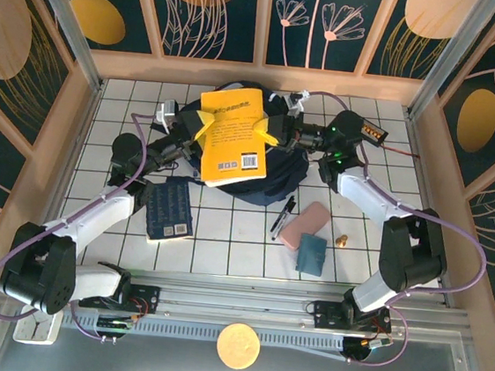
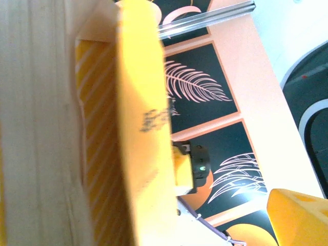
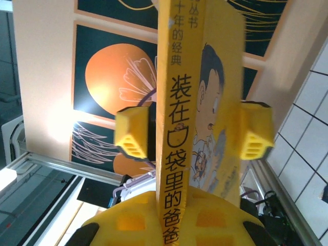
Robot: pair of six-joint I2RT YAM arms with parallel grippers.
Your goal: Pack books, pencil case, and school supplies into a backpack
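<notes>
The yellow book (image 1: 231, 135) is held up on edge over the dark navy backpack (image 1: 269, 186) at the back of the table. My right gripper (image 1: 269, 133) is shut on its right edge; in the right wrist view the spine (image 3: 177, 128) rises out of the pinched jaws. My left gripper (image 1: 202, 129) is open and straddles the left edge, one finger (image 3: 132, 134) on each side with a gap. The navy book (image 1: 170, 208) lies flat at front left. The black pen (image 1: 282, 216), pink pencil case (image 1: 304, 224) and teal item (image 1: 314, 253) lie at front right.
A small brass-coloured object (image 1: 343, 241) sits right of the pencil case. Wooden walls (image 1: 89, 89) ring the white tiled table (image 1: 223, 245). A metal rail (image 1: 245, 296) and a round wooden disc (image 1: 238, 346) lie along the near edge.
</notes>
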